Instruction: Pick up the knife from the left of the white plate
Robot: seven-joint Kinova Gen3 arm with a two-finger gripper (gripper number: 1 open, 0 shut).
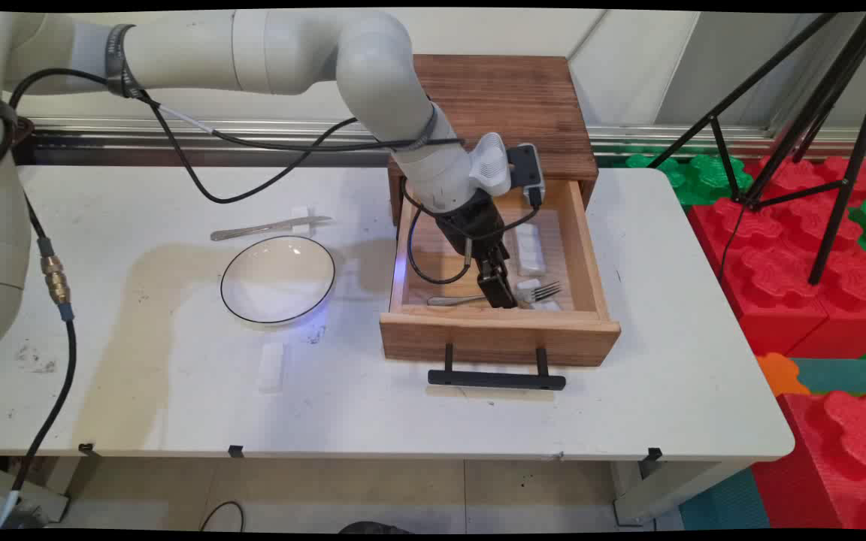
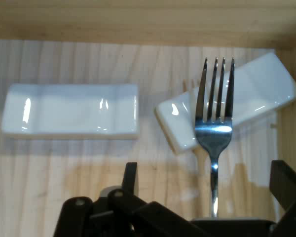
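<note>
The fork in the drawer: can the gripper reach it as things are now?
Probably yes. The drawer is pulled open, and the gripper is already inside it, directly over the fork, whose tines rest on a white rest. Nothing lies between them.

You see a white counter (image 1: pixel 628 421) by a pale wall (image 1: pixel 628 68). On the right stand black tripod legs (image 1: pixel 839 128) over big foam blocks (image 1: pixel 801 248) — red and green.
</note>
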